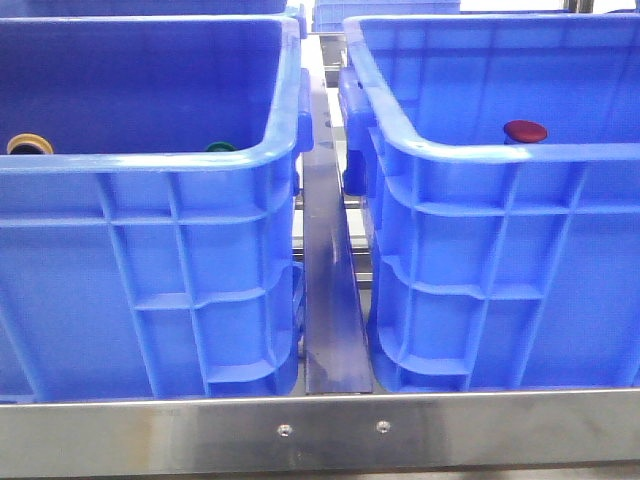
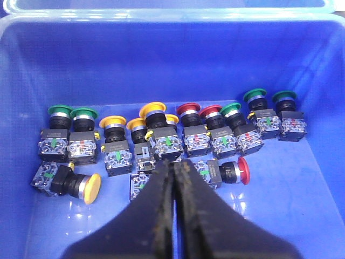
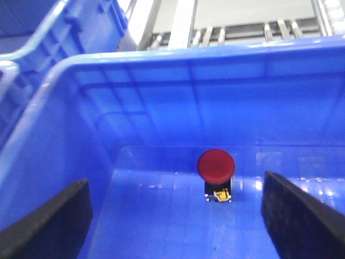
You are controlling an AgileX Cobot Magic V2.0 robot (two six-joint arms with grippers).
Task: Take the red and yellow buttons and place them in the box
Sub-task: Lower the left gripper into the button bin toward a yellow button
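Right gripper (image 3: pixel 175 216) jaws spread wide, empty, above the right blue crate (image 3: pixel 161 108); one red button (image 3: pixel 216 168) stands on its floor, between and beyond the fingers. Left gripper (image 2: pixel 173 170) closed, empty, over the button pile.

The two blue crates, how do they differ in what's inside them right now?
The left crate holds many buttons, red, yellow and green; the right crate holds a single red button. The left gripper over the left crate has its jaws shut; the right gripper over the right crate is open. Both are deep, ribbed blue plastic.
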